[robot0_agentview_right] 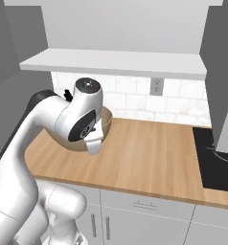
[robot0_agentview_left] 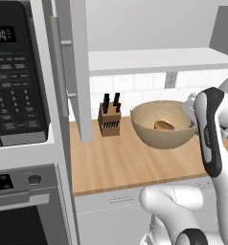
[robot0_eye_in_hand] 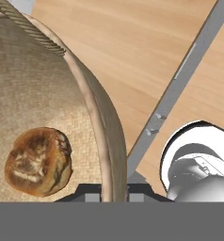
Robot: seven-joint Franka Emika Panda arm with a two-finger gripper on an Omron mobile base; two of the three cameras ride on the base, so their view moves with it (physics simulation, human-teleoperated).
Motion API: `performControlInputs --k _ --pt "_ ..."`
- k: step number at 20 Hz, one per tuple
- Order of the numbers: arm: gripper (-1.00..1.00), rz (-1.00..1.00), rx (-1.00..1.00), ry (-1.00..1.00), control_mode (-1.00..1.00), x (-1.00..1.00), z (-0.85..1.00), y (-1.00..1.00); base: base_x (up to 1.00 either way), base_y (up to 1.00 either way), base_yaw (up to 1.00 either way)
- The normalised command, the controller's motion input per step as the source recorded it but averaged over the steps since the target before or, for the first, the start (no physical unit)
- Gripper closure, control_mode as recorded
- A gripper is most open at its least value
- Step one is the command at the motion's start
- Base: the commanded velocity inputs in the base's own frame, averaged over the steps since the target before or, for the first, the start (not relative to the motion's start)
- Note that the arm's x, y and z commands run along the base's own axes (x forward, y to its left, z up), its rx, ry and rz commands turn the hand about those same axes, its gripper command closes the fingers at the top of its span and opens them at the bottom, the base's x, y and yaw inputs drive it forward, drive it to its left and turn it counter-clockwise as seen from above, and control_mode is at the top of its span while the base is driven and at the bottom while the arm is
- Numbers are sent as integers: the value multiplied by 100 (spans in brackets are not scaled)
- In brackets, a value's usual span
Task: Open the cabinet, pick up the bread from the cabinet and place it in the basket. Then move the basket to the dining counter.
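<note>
Wood worktop (robot0_agentview_right: 149, 153) w/ white tile backsplash (robot0_agentview_right: 130, 98) — knife block (robot0_agentview_left: 109, 119), black microwave (robot0_agentview_left: 17, 72) at left — cooktop (robot0_agentview_right: 216, 160) at right.

The wide round tan woven basket (robot0_eye_in_hand: 34, 84) shows a fine matt weave inside, with a smooth beige rim and a twisted rope-like cord along its far edge. In it lies the small round golden-brown bread (robot0_eye_in_hand: 37, 161), its crust rough, mottled and dull, darker in scorched patches. Underneath runs the light wood-plank worktop (robot0_agentview_left: 120, 165), smooth, with a soft satin grain. Behind it, the white tile backsplash (robot0_agentview_right: 130, 100) looks slick and faintly glossy. The light grey flat-panel cabinet door (robot0_agentview_left: 79, 67) is plain matt, its long bar handle (robot0_agentview_left: 58, 67) brushed metal. The black microwave (robot0_agentview_left: 15, 72) front gleams like glossy plastic.
</note>
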Motion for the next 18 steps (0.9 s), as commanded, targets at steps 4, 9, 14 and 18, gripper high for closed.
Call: performControlInputs --k 4,9,14,18 --pt "100 0 0 0 -100 0 0 0 0 0 0" --pt "100 0 0 0 -100 -2 0 0 0 0 0" --pt "100 0 0 0 100 -2 0 0 -37 0 0" --pt "100 0 0 0 100 0 0 0 -71 -6 0"
